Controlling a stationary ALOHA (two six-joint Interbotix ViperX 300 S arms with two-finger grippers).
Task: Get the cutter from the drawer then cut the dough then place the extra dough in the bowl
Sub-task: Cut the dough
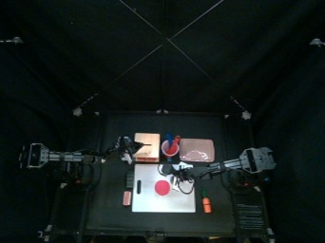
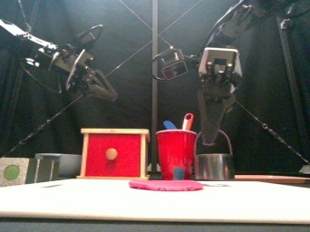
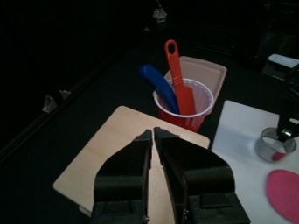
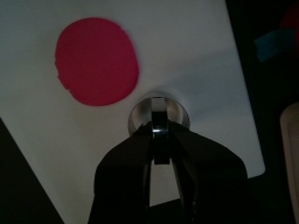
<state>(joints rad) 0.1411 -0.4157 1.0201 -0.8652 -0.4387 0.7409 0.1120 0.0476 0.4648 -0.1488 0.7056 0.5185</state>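
Dough [image 2: 166, 185] up front is whole, uncut. Cutter [image 2: 215, 166] is just beside it, out of the drawer [image 2: 115, 154], my right claw [image 4: 156, 133] grasping its wire handle. Left claw [image 3: 156, 140] clenched empty over the wooden box [image 3: 100, 162] behind. Cutting and clearing the extra: not done yet.
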